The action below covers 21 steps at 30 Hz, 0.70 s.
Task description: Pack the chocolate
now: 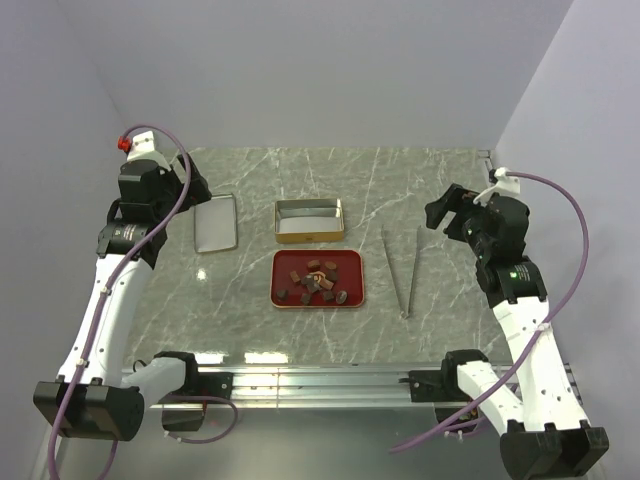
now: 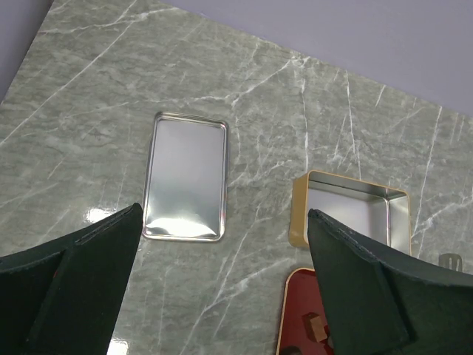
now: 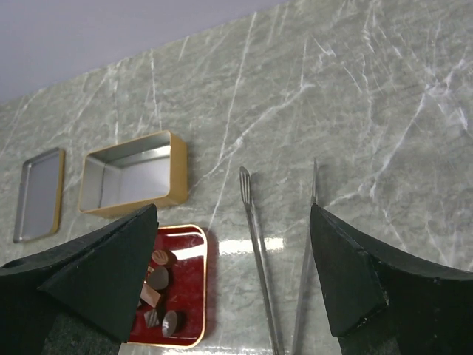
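Note:
Several small dark chocolate [image 1: 316, 279] pieces, some lighter reddish-brown, lie on a red tray [image 1: 352, 262] at the table's middle; the right wrist view shows the chocolate [image 3: 159, 270] and the tray [image 3: 194, 274] at lower left. Just behind the tray stands an open gold tin [image 1: 310, 220], also visible as the tin [image 2: 299, 214] and the tin [image 3: 177, 166]. My left gripper [image 1: 198, 187] hovers open at the far left, above the table, holding nothing. My right gripper [image 1: 445, 213] hangs open at the right, above the tongs, also holding nothing.
A flat silver lid [image 1: 216, 222] lies left of the tin; the lid [image 2: 185, 177] sits ahead of my left fingers. Long metal tongs [image 1: 404, 266] lie right of the tray, splayed open; the tongs [image 3: 259, 251] run between my right fingers.

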Motion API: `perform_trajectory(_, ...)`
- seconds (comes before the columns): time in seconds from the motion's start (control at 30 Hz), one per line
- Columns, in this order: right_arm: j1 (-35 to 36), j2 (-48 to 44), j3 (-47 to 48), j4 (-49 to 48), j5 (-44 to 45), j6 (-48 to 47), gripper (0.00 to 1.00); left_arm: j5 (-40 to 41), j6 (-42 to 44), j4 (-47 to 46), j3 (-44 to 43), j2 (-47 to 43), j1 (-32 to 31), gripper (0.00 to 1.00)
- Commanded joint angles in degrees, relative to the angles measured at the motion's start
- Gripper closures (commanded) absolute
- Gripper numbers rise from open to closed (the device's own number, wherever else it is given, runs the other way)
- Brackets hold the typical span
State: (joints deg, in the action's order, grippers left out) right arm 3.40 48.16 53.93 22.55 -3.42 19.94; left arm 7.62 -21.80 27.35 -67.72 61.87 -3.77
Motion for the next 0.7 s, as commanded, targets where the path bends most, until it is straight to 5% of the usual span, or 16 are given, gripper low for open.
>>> perform_trajectory(0.0,0.29,-1.05,0.82,2.50,1.49,-2.19,0.10,0.21,0.53,-0.29,-1.18,-0.78,0.08,0.01)
perform_trajectory(0.67,0.73,-2.19,-7.00,2.76,-1.24,0.53,0.10,-3.75,-0.43,4.02,2.42,-5.70,0.08,0.00)
